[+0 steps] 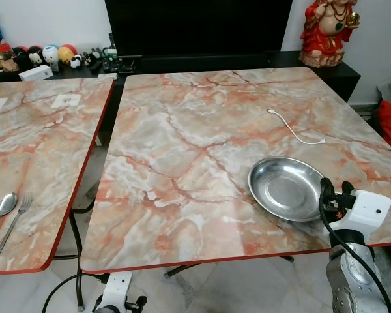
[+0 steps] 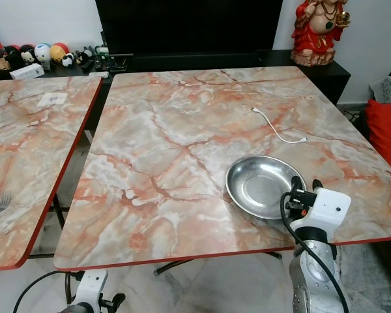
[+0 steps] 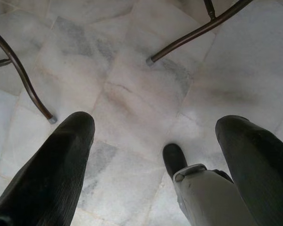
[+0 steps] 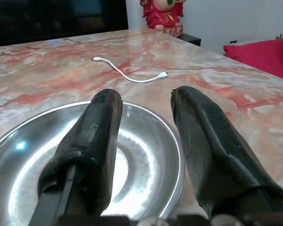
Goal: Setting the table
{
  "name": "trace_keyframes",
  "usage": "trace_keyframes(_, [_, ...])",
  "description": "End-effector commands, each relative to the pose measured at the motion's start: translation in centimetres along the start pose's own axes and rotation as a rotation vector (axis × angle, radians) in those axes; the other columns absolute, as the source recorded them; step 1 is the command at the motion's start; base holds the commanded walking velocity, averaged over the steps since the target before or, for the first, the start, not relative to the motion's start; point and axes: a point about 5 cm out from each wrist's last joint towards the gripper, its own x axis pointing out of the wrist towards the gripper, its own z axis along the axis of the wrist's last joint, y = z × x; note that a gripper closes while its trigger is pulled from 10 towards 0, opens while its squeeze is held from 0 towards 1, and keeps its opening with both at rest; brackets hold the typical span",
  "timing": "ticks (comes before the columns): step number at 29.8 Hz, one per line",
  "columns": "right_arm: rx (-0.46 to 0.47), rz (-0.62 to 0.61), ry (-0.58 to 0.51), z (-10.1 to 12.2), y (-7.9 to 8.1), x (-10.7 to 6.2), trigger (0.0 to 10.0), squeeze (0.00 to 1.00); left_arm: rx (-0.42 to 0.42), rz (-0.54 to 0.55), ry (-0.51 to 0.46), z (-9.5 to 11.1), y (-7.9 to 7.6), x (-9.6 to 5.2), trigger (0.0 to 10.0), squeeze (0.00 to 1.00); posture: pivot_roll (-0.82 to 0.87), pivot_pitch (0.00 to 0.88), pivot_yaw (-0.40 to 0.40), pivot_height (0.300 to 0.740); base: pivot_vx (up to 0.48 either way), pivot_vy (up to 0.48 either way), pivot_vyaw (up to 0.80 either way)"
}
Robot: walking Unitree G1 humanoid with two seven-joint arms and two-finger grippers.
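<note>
Lower right of frame, right claw [image 4: 146,127] fingers parted over steel plate [image 1: 288,188] rim, marble tabletop [image 1: 202,150], left claw [image 3: 155,141] wide above floor [image 3: 132,94].

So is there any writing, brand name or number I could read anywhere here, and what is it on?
None can be read.
White paper slip on the left table: any print too small to read.
White box on the dark sideboard: too blurred to tell.
Steel plate, white cable, spoon, fork: no markings visible.
</note>
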Motion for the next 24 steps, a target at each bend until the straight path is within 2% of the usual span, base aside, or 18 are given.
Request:
trace_keyframes(1, [-0.001,0.001,0.002,-0.13,-0.01,-0.08,10.0,0.00,0.000,0.002,0.017,-0.43,0.05,-0.10,10.0,0.00,0.01,0.000,-0.005,0.740,0.000,0.000,0.00])
trace_keyframes(19, [-0.001,0.001,0.002,-0.13,-0.01,-0.08,10.0,0.00,0.000,0.002,0.017,-0.43,0.05,-0.10,10.0,0.00,0.01,0.000,-0.005,0.740,0.000,0.000,0.00])
trace_keyframes(24, [-0.011,0.029,-0.008,-0.52,0.50,-0.22,10.0,0.00,0.008,-0.016,-0.006,-0.02,-0.33,0.01,10.0,0.00,0.00,0.000,-0.007,0.740,0.000,0.000,0.00])
